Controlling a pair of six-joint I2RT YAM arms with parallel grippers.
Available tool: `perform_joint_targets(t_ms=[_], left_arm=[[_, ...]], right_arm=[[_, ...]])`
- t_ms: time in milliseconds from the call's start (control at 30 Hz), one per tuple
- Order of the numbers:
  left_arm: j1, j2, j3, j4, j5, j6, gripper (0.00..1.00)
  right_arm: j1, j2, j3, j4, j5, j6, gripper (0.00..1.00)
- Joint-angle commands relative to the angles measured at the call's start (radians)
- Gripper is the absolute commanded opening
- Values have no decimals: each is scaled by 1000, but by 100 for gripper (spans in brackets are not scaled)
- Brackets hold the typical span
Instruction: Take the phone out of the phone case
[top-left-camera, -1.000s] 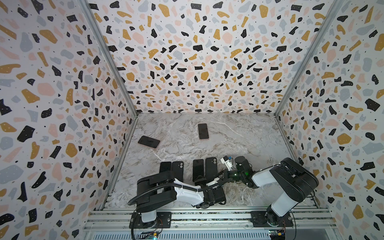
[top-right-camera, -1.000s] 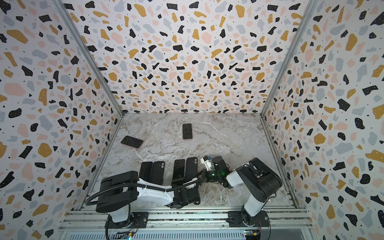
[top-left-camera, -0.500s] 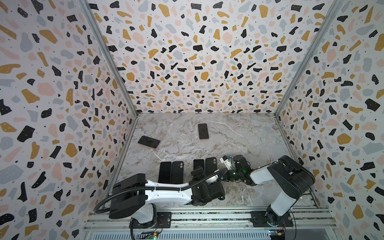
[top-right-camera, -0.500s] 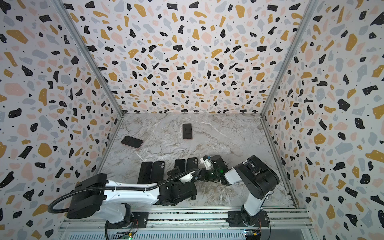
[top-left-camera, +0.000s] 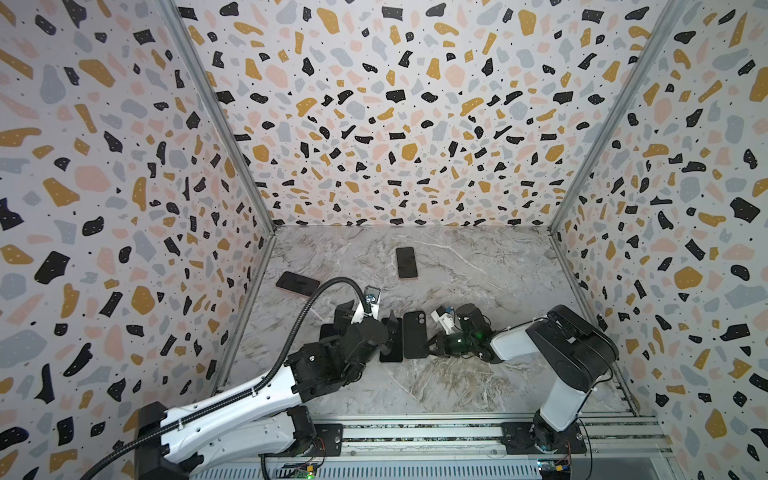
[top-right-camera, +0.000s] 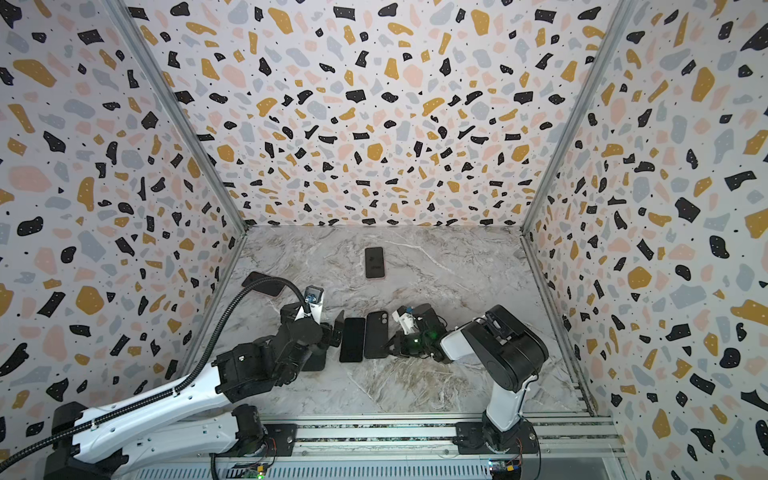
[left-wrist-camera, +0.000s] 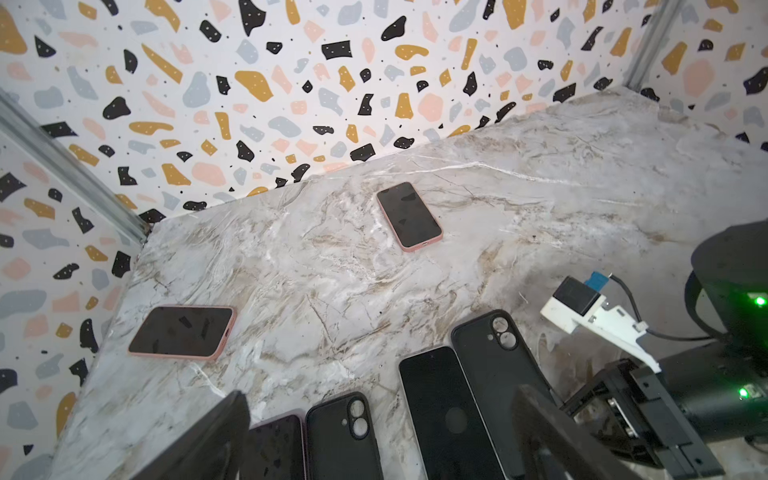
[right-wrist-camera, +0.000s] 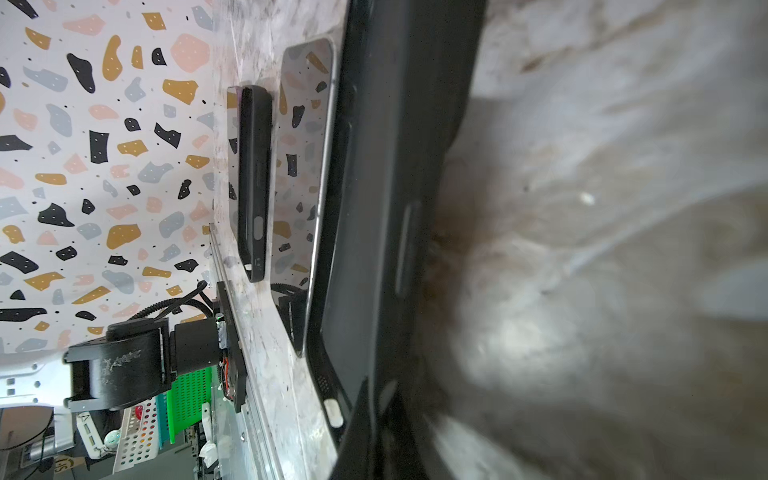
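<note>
The job looks done for this pair. The phone (top-left-camera: 392, 343) lies bare and flat on the table (top-left-camera: 478, 270), near the front at the middle. Just to its right is its black case (top-left-camera: 414, 334), empty, with the camera hole at the far end. The two lie side by side, touching or nearly so. Left of them are another phone (left-wrist-camera: 276, 449) and another empty case (left-wrist-camera: 345, 436), mostly under the left arm in both top views. A pink-cased phone (top-left-camera: 406, 262) far at the middle and a second pink-cased phone (top-left-camera: 297, 284) far left are not yet stripped. If they count, I judge about half the work is left.

The left gripper (left-wrist-camera: 380, 392) hangs over the left pair with its jaws wide apart and nothing in them. The right gripper (top-left-camera: 434, 347) has its jaws together, with the tips at the near right edge of the black case. Whether they pinch its wall I cannot tell.

A second ago the left arm lay low along the front, its gripper at the near ends of the phone and black case. Since then it has swung left and lifted. The phone, black case and right gripper have shifted a little to the left.
</note>
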Motion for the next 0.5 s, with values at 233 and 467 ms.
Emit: perform_joint_targets(t_ms=[233,467], left_arm=[[49,17,-27,-65,13,-151,100],[65,12,-23,-74,16,-170,99]], right_arm=[[89,58,92,-45,32,20,0],[120,56,85,-33,41,44,0]])
